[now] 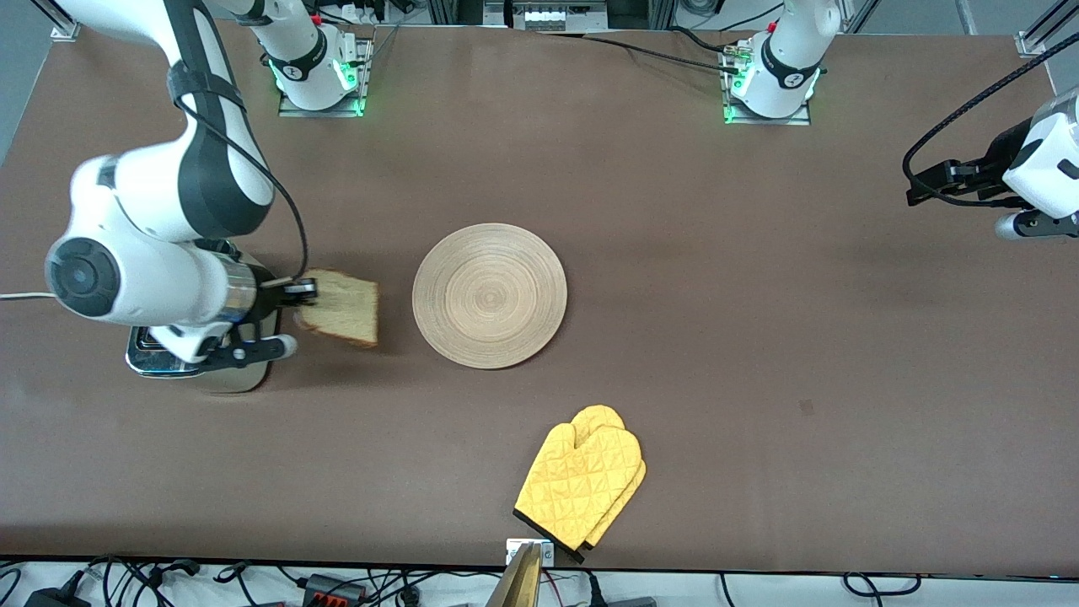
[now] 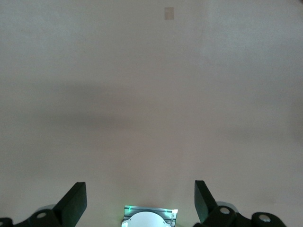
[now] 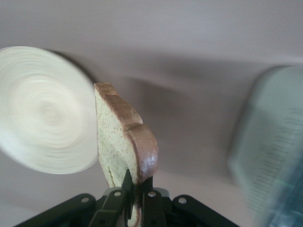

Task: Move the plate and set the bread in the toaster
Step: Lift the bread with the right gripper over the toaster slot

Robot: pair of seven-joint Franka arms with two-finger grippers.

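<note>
My right gripper [image 1: 302,293] is shut on the bread [image 1: 343,308], a tan slice with a brown crust, and holds it in the air beside the toaster [image 1: 202,358]. The toaster's chrome top and cream side are mostly hidden under the right arm. In the right wrist view the bread [image 3: 124,142] stands on edge between the jaws of my right gripper [image 3: 138,187], with the toaster [image 3: 277,151] to one side and the plate [image 3: 45,109] to the other. The bamboo plate [image 1: 490,295] lies flat mid-table, bare. My left gripper [image 2: 140,198] is open and empty, waiting high over the left arm's end of the table.
A yellow oven mitt [image 1: 583,482] lies near the table's front edge, nearer to the camera than the plate. The left arm's base [image 2: 150,218] shows between its fingers. A small dark mark [image 1: 807,408] is on the table toward the left arm's end.
</note>
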